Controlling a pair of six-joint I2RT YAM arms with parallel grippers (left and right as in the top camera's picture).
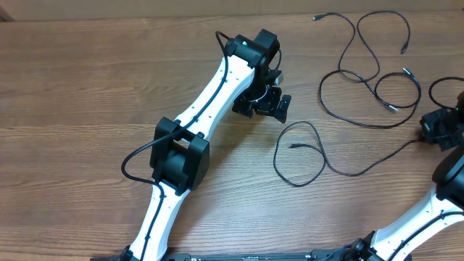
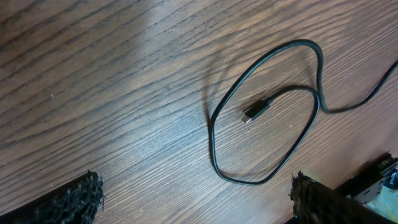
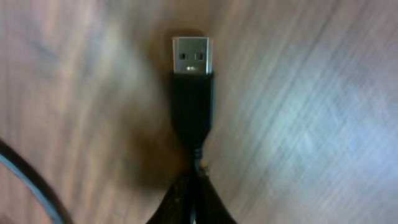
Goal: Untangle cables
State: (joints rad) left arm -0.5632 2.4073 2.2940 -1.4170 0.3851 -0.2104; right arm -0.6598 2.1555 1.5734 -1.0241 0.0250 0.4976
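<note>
**One cable lies apart, the upper bunch is not yet sorted**

The right fingers (image 3: 186,208) are pressed together on a black cable just behind its USB plug (image 3: 191,59). The plug points out over the tabletop (image 1: 87,87); if it touches the wood, I cannot tell. In the overhead view this seems to be the lower cable (image 1: 348,174). It runs from the right arm towards the middle and ends in one loose loop (image 2: 214,134), with its small plug (image 2: 256,111) lying inside. This cable lies apart from the others, but it crosses itself once at the loop. The left fingers (image 2: 74,202) are wide apart and hold nothing; they hang over the wood just beside that loop.

The upper cables (image 1: 362,76) at the far right are not separated. Their curves cross each other in several places, with several plug ends lying free around them. One more curve (image 1: 435,90) lies near the right arm; to which cable it belongs I cannot tell.

In my judgement the task is somewhere in its middle. What is left is to open the loop and to part the upper bunch.
</note>
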